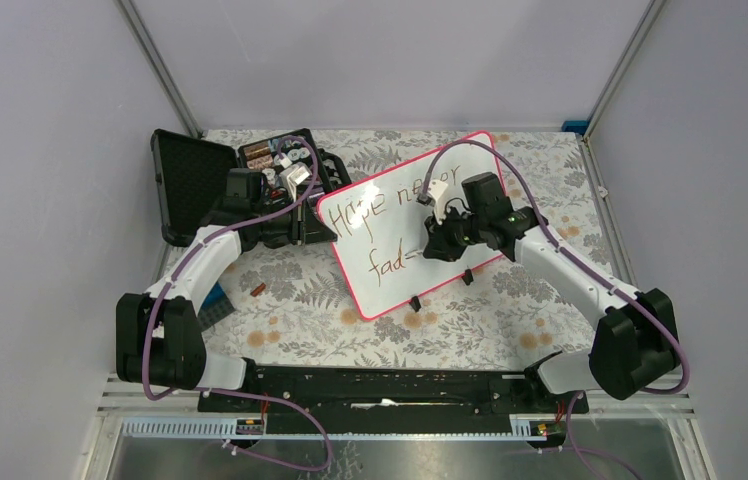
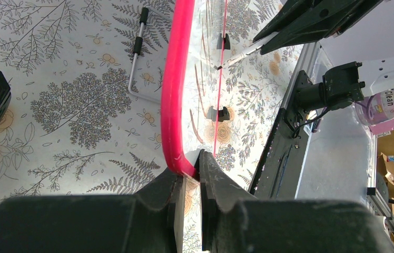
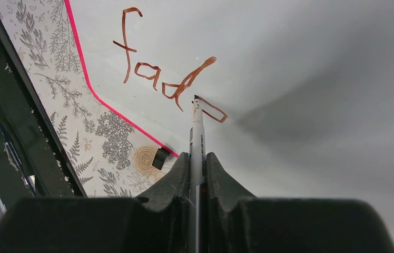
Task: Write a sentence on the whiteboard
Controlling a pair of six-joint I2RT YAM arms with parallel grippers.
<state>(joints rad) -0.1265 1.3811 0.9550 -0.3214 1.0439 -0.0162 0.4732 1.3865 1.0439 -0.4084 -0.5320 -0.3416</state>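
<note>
Tablecloth (image 1: 300, 320) with a fern print covers the whole work surface. Whiteboard (image 1: 390, 275) sits mid-table, its long axis slanting from 8 to 2 o'clock, with a pink rim all round. Black case (image 1: 190, 180) lies open at 10 o'clock, just beside the board. Left gripper (image 2: 192, 171) is clamped on the rim at the board's 9 o'clock corner. Right gripper (image 3: 197, 163) is closed around a marker (image 3: 197, 137), whose tip touches the board. Sentence (image 1: 375, 212) reads "Hope never" above "fad", with a half-formed letter at the tip. Two black clips (image 1: 415, 301) sit on the 5 o'clock long edge
</note>
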